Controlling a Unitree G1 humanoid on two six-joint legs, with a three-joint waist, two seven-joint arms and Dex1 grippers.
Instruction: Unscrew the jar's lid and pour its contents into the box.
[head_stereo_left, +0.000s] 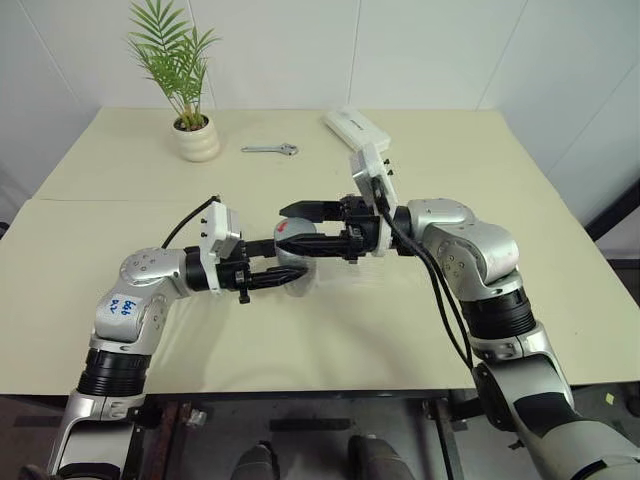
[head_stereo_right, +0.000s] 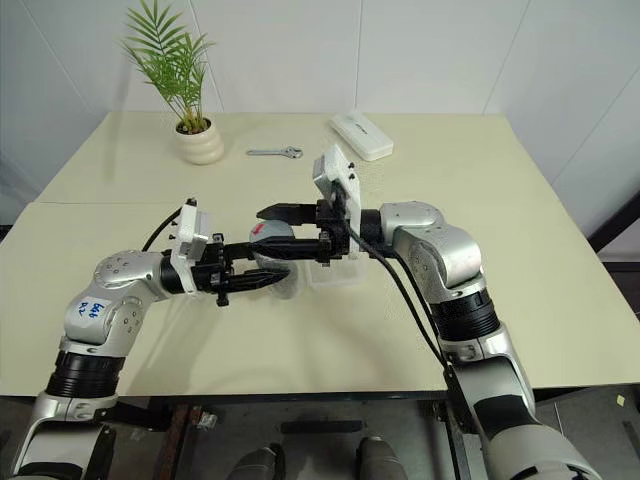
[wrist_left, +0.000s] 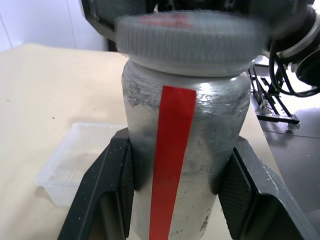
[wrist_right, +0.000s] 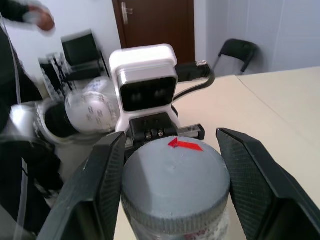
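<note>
- Jar (wrist_left: 185, 165): held above the table (head_stereo_left: 480, 200), clamped between the left gripper's (wrist_left: 182, 200) fingers.
- Lid (wrist_right: 175, 182): on the jar, right gripper (wrist_right: 172, 165) closed around it.
- Box (wrist_left: 80, 160): left wrist view shows it just beyond the jar.

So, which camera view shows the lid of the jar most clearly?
The right wrist view: the lid faces the camera, grey top with red arrow. The left wrist view shows its ribbed edge on the jar. Both eye views partly hide it behind the right gripper.
</note>
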